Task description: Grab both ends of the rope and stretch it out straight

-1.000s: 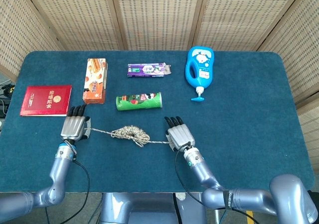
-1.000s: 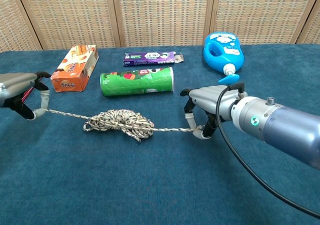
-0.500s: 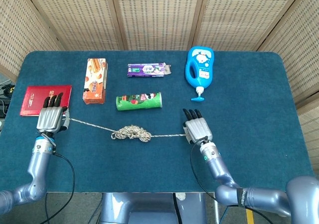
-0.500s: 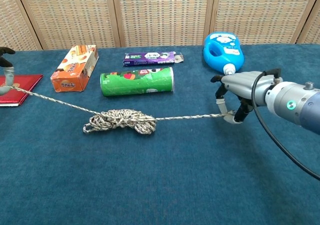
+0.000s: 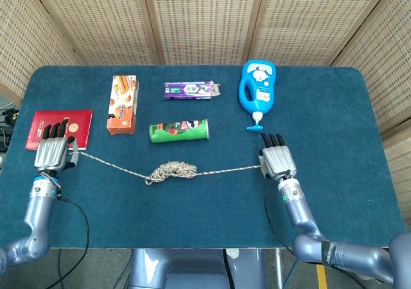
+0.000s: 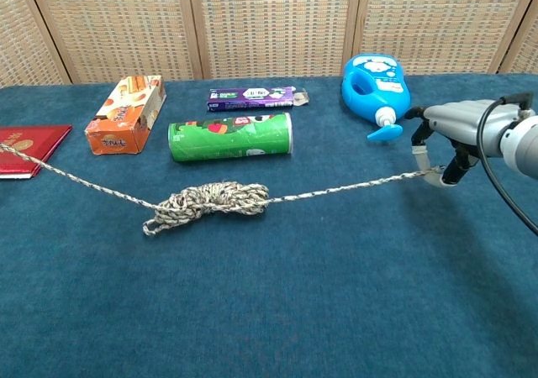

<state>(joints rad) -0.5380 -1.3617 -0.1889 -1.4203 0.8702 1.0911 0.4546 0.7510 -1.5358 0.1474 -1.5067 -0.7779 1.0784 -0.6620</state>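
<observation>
Fingers of the right hand point(image 6: 445, 147) curl down and pinch one end of the rope point(image 6: 210, 202). In the chest view you can see the rope end tucked under them, near the blue bottle point(image 6: 375, 84).

Over on the other side, the left hand point(image 5: 51, 153) holds the other end, just in front of the red book point(image 5: 60, 128). Its fingers bend over the rope, but how tight they squeeze I cannot tell.

Both hands sit far apart, one on each side of the green can point(image 5: 180, 130). That is probably because they are pulling the rope long.

It runs across the blue table point(image 5: 334, 122) in front of the can. Only its ends look stretched, and a tangled bunch sits in the middle, so I think the job is only partly done.

From the head view you see both hands and the whole rope at once. In the chest view the left hand is out of the picture, and the rope just runs off the edge by the book. Only this view shows the rope lifted a little off the table near the right hand.

Behind the can lie an orange box point(image 5: 122, 103) and a purple pack point(image 5: 190, 90).
</observation>
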